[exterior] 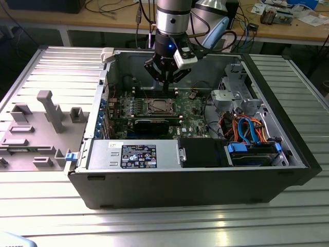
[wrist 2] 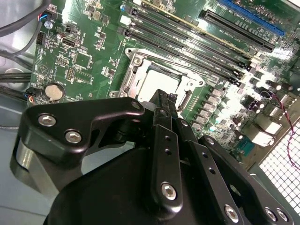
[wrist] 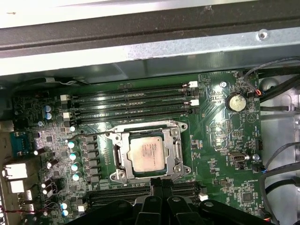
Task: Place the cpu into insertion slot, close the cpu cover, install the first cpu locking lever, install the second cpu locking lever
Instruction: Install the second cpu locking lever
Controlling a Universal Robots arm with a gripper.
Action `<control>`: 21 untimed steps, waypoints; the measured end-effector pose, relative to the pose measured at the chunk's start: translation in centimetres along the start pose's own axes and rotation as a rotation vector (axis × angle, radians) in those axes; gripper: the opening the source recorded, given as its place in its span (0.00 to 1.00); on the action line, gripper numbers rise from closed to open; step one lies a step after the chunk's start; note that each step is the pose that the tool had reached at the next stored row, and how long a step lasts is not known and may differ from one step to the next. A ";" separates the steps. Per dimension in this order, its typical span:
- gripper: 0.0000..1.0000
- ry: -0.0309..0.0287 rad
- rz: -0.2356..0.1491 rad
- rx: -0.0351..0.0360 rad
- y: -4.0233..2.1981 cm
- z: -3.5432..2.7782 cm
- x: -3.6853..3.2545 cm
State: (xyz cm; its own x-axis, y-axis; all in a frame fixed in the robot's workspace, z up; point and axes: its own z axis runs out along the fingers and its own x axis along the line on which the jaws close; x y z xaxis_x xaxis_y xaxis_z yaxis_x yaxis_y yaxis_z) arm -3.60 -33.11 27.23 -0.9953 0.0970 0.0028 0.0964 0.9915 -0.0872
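Observation:
The cpu (wrist: 146, 155), a silver-grey square chip, lies flat in the insertion slot (wrist: 123, 174) on the green board; both wrist views show it (wrist 2: 155, 84). The cpu cover (wrist: 178, 151), a silver metal frame, lies down around the chip with the chip showing through its window. A thin wire lever (wrist: 93, 135) runs out sideways from the socket's far edge. My gripper (wrist: 162, 187) is shut with nothing in it, its black fingertips well above the socket. In the exterior view the gripper (exterior: 168, 86) hangs inside the case just behind the socket (exterior: 157, 107).
Long memory slots (wrist: 131, 105) run beside the socket. A black cover, a power supply (exterior: 133, 154) and a drive bay with blue and orange cables (exterior: 252, 146) fill the case front. The case walls (exterior: 103, 103) stand around. A grey fixture plate (exterior: 41, 128) lies at the exterior view's left.

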 end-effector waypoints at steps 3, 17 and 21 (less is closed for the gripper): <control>0.11 -0.0003 -0.004 0.0001 0.00 0.00 0.00; 0.11 0.0027 -0.071 -0.0992 -0.09 0.01 0.00; 0.11 0.0021 -0.090 -0.0993 -0.09 0.01 0.00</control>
State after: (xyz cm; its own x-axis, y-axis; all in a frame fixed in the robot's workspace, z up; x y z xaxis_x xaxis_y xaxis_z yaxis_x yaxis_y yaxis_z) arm -3.61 -33.20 27.23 -0.9999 0.0069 0.0083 0.0070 0.9999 0.0126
